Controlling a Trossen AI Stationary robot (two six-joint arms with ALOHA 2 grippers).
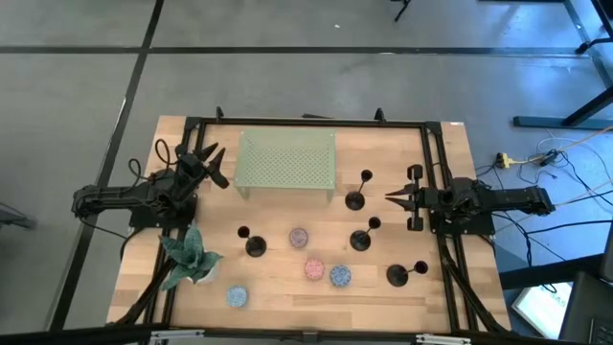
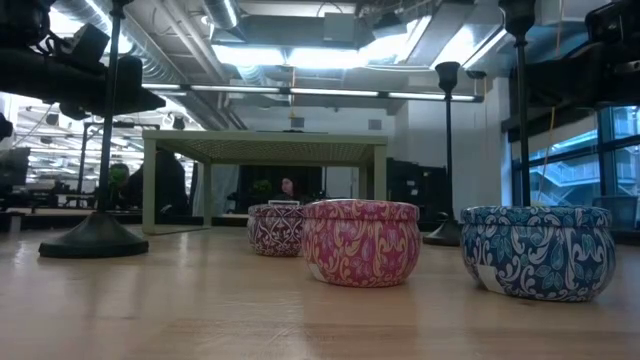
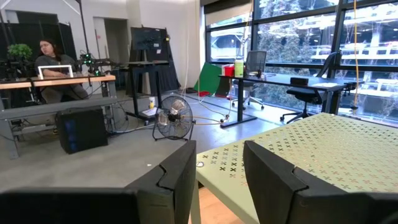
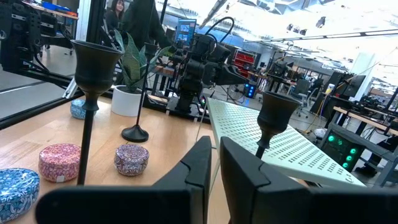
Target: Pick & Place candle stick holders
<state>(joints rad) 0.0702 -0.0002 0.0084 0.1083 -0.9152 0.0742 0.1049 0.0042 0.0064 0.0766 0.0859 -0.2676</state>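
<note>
While both arms wait at the table's sides, the four candle stick holders stand upright on the wood: one just off the pale green perforated riser toward 4 o'clock, one below it, one at 5 o'clock near the front right, and one alone left of centre. Between them sit small candle tins — a pink one, a blue one near it. At 9 o'clock the left gripper hangs by the riser's corner, fingers spread. At 3 o'clock the right gripper points toward the nearest holder, fingers parted only narrowly, pinching nothing. A potted plant stands at 7 o'clock.
</note>
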